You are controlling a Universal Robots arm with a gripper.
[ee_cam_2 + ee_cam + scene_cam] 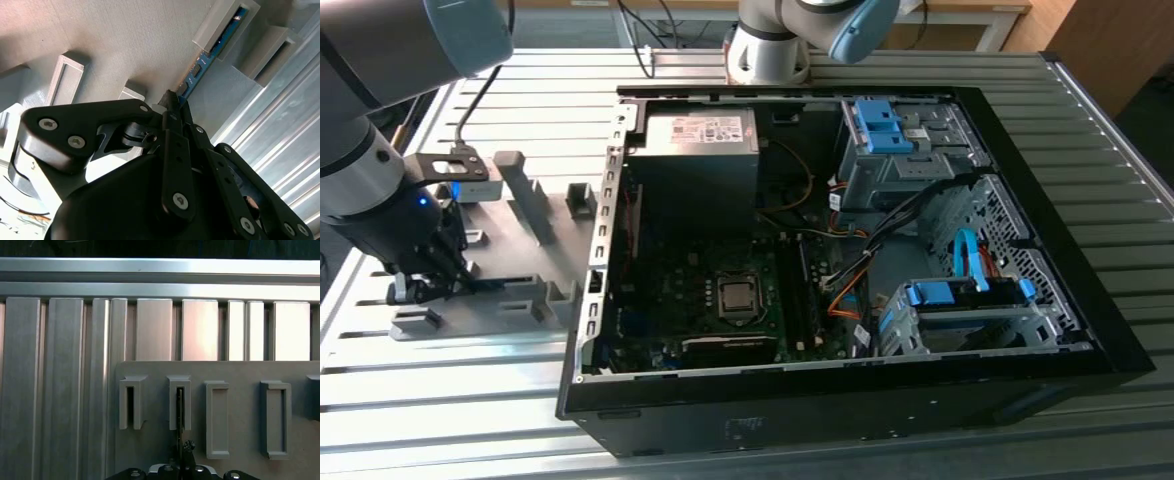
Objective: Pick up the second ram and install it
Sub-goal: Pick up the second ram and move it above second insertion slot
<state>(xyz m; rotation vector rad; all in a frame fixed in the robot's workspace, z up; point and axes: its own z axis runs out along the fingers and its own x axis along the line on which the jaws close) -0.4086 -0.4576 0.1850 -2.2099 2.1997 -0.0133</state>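
Note:
The second ram (199, 69) is a narrow blue board with small black chips. It stands on edge in a slot of the grey holder (215, 22). In the first wrist view the second ram (179, 407) shows edge-on as a thin dark line in the holder's second slot. My gripper (174, 102) has its black fingers closed on the stick's near end. In the exterior view the gripper (434, 285) is low over the grey holder (520, 300) at the exterior view's left, beside the open computer case (854, 110).
The motherboard's memory slots (797, 300) lie inside the case, right of the processor socket (736, 295). Cables (854, 285) and blue drive bays (961, 295) fill the case's right side. Several more grey slot blocks (274, 420) stand on the holder. The ribbed metal table (65, 365) surrounds everything.

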